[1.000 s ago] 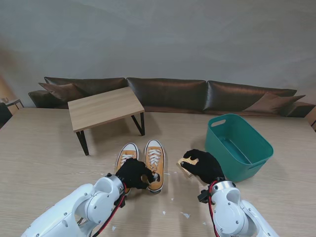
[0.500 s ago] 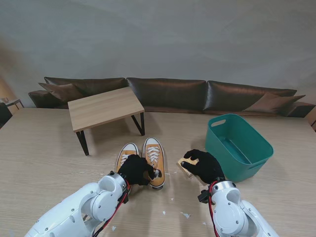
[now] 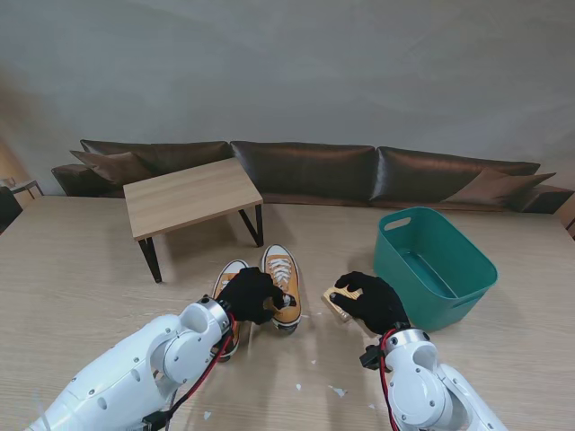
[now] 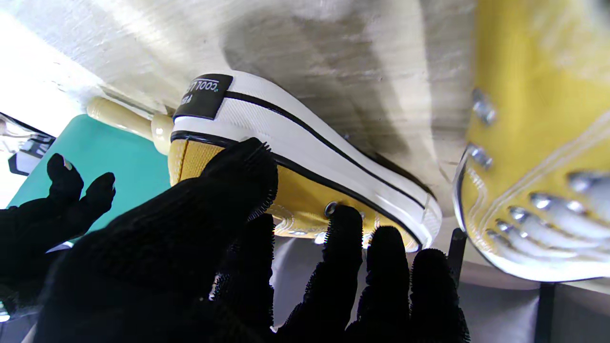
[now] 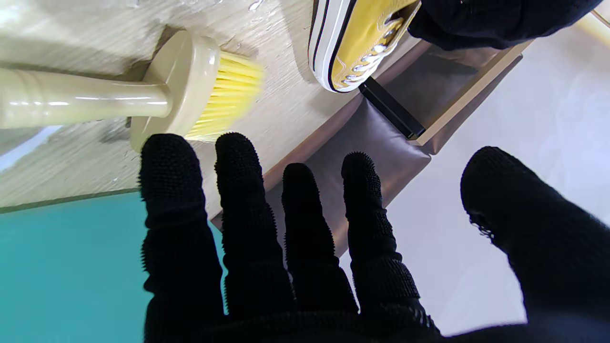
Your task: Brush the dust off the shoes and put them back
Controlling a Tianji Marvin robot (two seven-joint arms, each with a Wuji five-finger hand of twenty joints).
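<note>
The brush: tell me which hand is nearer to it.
Right. The right hand hovers open directly over the brush, while the left hand grips the right shoe, a gap to the brush's left.

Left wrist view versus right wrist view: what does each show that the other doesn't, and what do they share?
Only the left wrist view shows the second shoe close beside the held one, and the heel label on the held shoe in the left hand.

Only the right wrist view shows the brush's yellow bristles and the right hand open, fingers spread near the brush.

Both show the held shoe, the brush handle, the teal basket and the table.
</note>
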